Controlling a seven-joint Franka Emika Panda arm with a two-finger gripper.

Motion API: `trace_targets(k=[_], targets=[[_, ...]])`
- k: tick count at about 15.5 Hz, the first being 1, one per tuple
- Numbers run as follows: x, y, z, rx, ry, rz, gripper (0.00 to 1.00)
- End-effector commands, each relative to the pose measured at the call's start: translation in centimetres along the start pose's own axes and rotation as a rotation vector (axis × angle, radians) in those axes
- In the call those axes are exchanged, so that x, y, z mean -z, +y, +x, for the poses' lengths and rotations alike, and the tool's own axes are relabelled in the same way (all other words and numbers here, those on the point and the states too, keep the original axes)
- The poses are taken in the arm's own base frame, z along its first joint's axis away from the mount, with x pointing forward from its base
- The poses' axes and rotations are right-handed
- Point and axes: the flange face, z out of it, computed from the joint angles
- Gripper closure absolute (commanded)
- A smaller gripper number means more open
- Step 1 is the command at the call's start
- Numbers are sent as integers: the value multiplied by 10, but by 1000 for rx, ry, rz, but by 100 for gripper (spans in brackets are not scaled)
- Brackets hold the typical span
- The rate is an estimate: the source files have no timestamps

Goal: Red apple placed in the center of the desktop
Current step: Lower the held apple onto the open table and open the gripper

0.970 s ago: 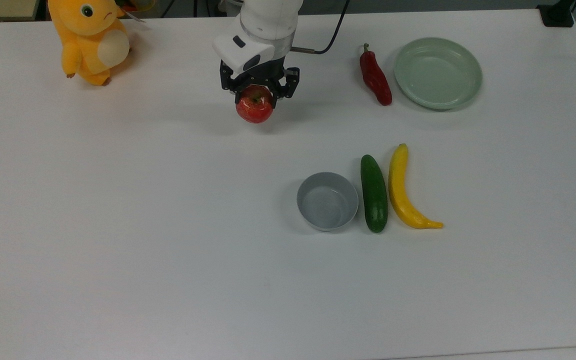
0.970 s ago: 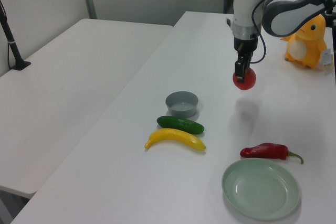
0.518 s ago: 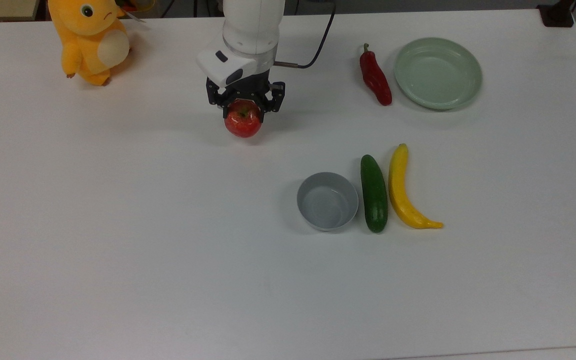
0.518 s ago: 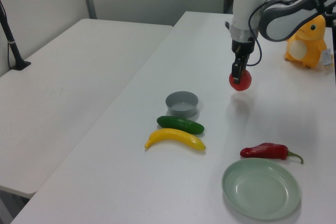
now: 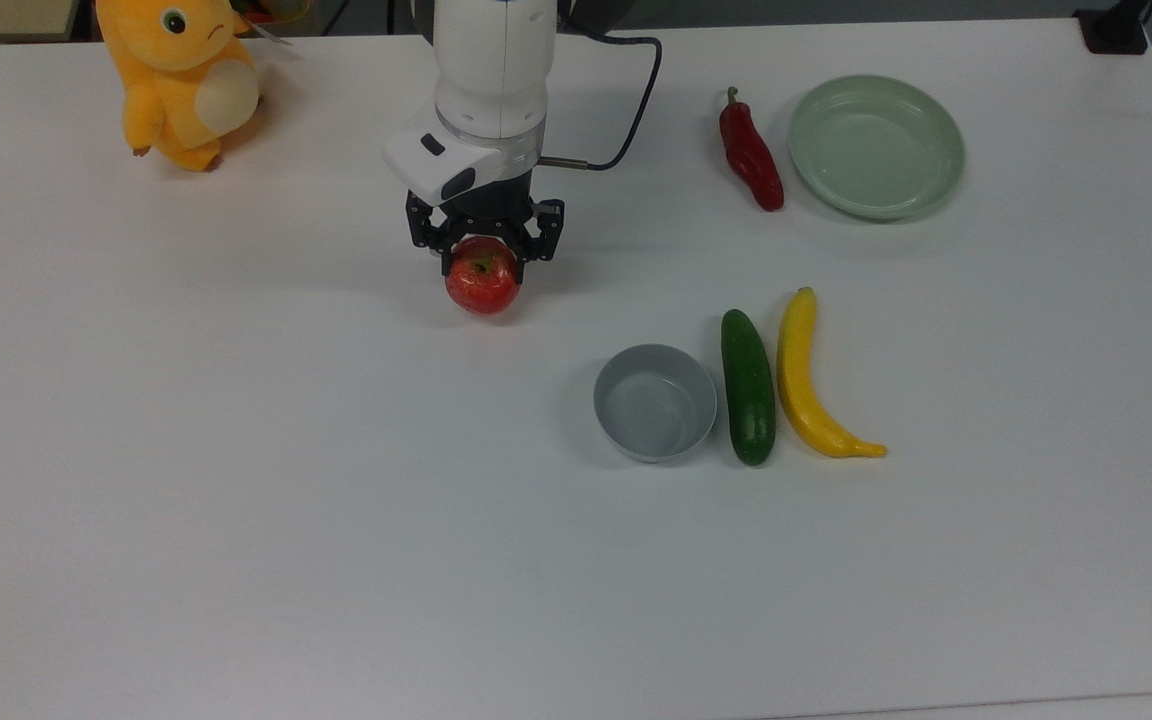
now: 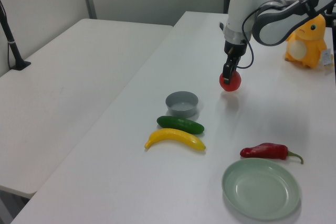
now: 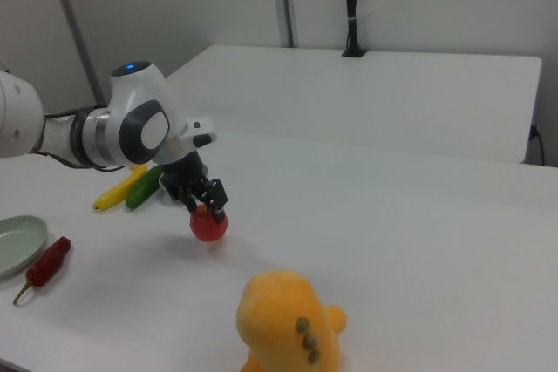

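Red fruit: the round, glossy red apple (image 5: 482, 277) has mottled lighter flecks on its skin, a yellowish dimple on top and a short dark stem standing in that dimple.
Grip: the black two-finger hand (image 5: 484, 262) is clamped onto the apple, its fingers (image 5: 449, 256) pressed against opposite sides of the fruit's upper half.
Apple height: in the left view the apple (image 6: 230, 81) hangs just above the surface, with a faint shadow underneath it; whether it touches cannot be told.
Apple place: it sits over the large plain white worktop (image 5: 236, 480), a little toward the top view's upper edge and slightly to the top view's left of the middle.
Arm: the white arm's wrist (image 5: 489, 70) reaches in from the top view's upper edge, and a black cable loops beside it.
Right view: the apple (image 7: 209, 224) shows below the hand (image 7: 206, 207), with the worktop (image 7: 418, 241) bare around it.
Neighbours: a small round grey bowl (image 5: 654, 402), a dark green cucumber (image 5: 747, 386) and a yellow banana (image 5: 808, 381) lie side by side toward the top view's lower right of the apple, well apart from it.
Far side: a long dark-red chili pepper (image 5: 749, 151) lies just beside a round pale-green plate (image 5: 875, 146) at the top view's upper right.
Corner: an orange plush toy (image 5: 183, 77) stands at the top view's upper left.
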Motion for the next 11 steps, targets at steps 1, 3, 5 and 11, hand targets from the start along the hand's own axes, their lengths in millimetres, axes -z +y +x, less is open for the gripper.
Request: trace_targets(k=[1,3,5,11], targets=[[2,2,5,3,30,6,56],[0,2,5,-1,34,8,49],[0,3,6,-3,34,8,21],[0,-2,5,7,32,12,0]])
